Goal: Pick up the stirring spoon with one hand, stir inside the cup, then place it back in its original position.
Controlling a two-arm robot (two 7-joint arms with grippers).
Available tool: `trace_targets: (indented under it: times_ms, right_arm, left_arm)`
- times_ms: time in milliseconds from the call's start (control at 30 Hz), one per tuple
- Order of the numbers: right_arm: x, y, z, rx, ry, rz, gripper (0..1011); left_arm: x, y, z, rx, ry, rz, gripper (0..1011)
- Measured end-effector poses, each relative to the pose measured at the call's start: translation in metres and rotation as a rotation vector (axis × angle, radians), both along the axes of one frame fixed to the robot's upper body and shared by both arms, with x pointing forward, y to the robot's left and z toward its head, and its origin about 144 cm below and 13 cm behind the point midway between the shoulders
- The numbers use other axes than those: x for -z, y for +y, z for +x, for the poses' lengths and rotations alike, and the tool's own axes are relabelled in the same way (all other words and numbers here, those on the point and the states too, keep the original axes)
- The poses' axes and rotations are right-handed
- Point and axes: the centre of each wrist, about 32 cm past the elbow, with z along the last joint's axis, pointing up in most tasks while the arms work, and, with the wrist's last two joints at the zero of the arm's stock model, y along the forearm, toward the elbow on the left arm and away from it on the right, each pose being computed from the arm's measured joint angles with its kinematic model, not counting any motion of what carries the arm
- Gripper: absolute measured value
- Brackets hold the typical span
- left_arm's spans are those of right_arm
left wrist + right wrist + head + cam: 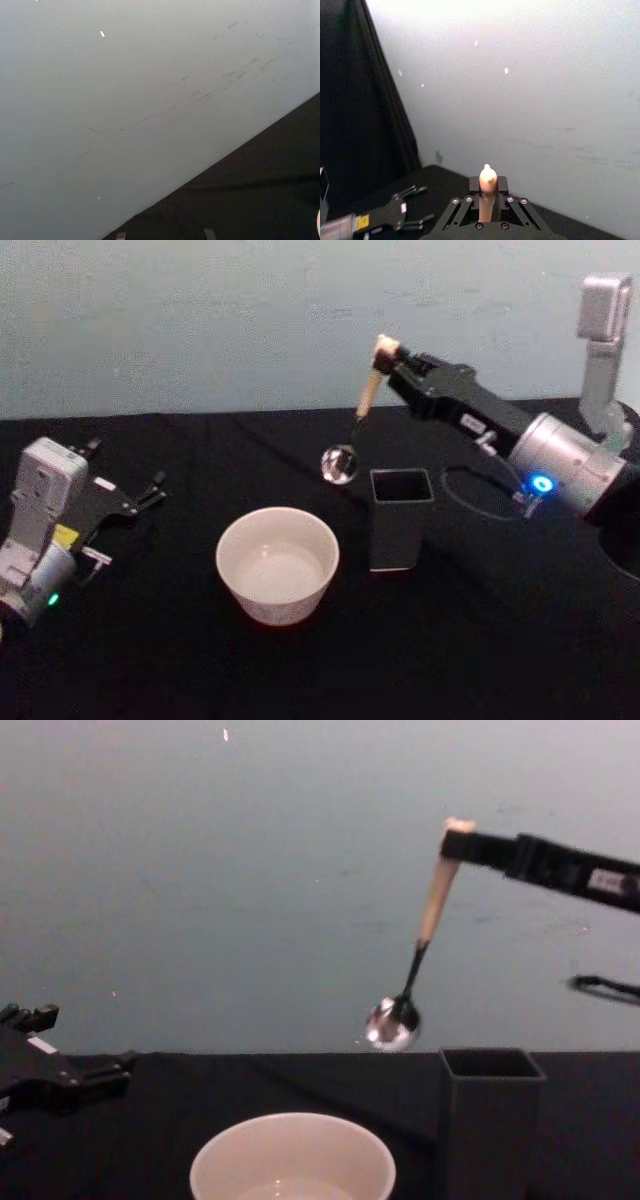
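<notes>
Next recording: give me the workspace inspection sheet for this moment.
Surface: black table, nothing spilled that I can see.
Job's things: spoon in the air, tilted, bowl end lowest, roughly over the gap between cup and holder; cup upright on the table.
Clutter: dark square holder, upright, just right of the cup.
Grippers: right gripper raised, jaws shut on the spoon's handle; left gripper low at the table's left, jaws open, idle.
Cables: black loop by the right arm.
Surroundings: pale wall behind.
</notes>
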Motion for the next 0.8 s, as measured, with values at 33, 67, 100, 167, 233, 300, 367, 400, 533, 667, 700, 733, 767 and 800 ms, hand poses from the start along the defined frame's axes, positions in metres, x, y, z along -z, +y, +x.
trace_targets:
  times_ms: [33,67,100,167,233,300,367,400,533,667,700,733,767,800]
  right_arm:
    - [-0.001,-0.001,0.000,0.006,-0.002,0.004,203]
    - [-0.002,-0.003,0.000,0.012,-0.004,0.007,203]
    - [-0.003,-0.006,-0.001,0.024,-0.008,0.013,203]
    - [-0.004,-0.010,-0.002,0.035,-0.011,0.017,203]
    - [-0.005,-0.014,-0.003,0.048,-0.016,0.018,203]
    - [-0.005,-0.017,-0.004,0.057,-0.017,0.017,203]
    - [-0.005,-0.021,-0.006,0.069,-0.017,0.016,203]
    - [-0.004,-0.023,-0.007,0.074,-0.016,0.015,203]
    - [-0.004,-0.031,-0.012,0.091,-0.021,0.006,204]
    - [-0.003,-0.035,-0.016,0.096,-0.026,-0.005,203]
    - [-0.002,-0.037,-0.018,0.098,-0.027,-0.012,203]
    - [-0.001,-0.039,-0.019,0.099,-0.026,-0.019,203]
    - [-0.001,-0.039,-0.020,0.100,-0.026,-0.022,203]
    - [-0.001,-0.040,-0.020,0.100,-0.027,-0.025,203]
  left_arm:
    - [0.000,0.000,0.000,0.000,0.000,0.000,1001]
    - [0.000,0.000,0.000,0.000,0.000,0.000,1001]
    - [0.000,0.000,0.000,0.000,0.000,0.000,1001]
    - [0.000,0.000,0.000,0.000,0.000,0.000,1001]
    - [0.000,0.000,0.000,0.000,0.000,0.000,1001]
    - [0.000,0.000,0.000,0.000,0.000,0.000,1001]
    - [0.000,0.000,0.000,0.000,0.000,0.000,1002]
    - [0.000,0.000,0.000,0.000,0.000,0.000,1001]
    - [0.000,0.000,0.000,0.000,0.000,0.000,1001]
    - [0.000,0.000,0.000,0.000,0.000,0.000,1001]
    - [0.000,0.000,0.000,0.000,0.000,0.000,1001]
    - [0.000,0.000,0.000,0.000,0.000,0.000,1001]
    - [0.000,0.000,0.000,0.000,0.000,0.000,1001]
    - [0.000,0.000,0.000,0.000,0.000,0.000,1001]
